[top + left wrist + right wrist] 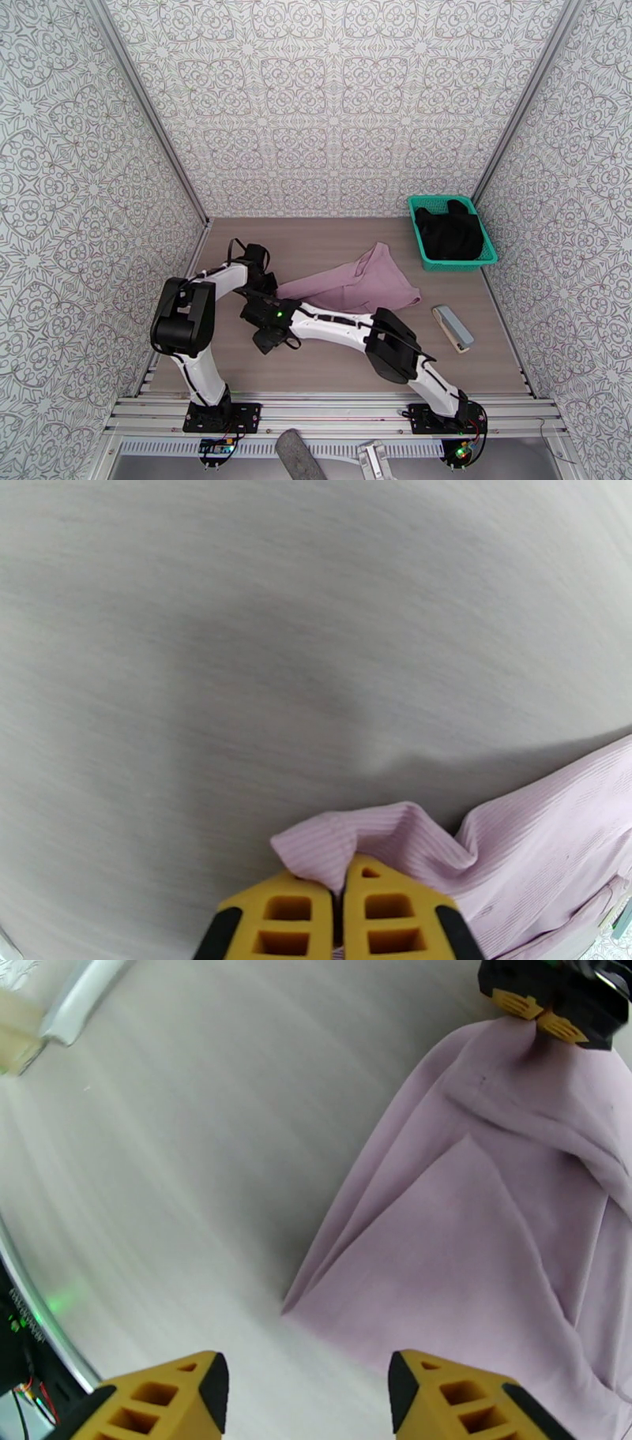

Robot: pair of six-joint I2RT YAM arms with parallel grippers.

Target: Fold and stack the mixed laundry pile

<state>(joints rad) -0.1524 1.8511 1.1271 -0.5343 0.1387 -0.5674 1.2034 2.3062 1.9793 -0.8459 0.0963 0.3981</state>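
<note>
Mauve-pink shirt [359, 283] lies rumpled mid-counter [332, 371]. Left claw [341, 883] pressed together, pinching shirt's left corner. Right claw [306, 1374] spread, holding nothing, over bare counter just beside shirt's edge. Black garment [450, 233] bundled inside teal basket [457, 264], counter's far right corner.

Ornate grey-on-white patterned walls [332, 103] around a pale wood-grain tabletop [316, 375] under even light.
</note>
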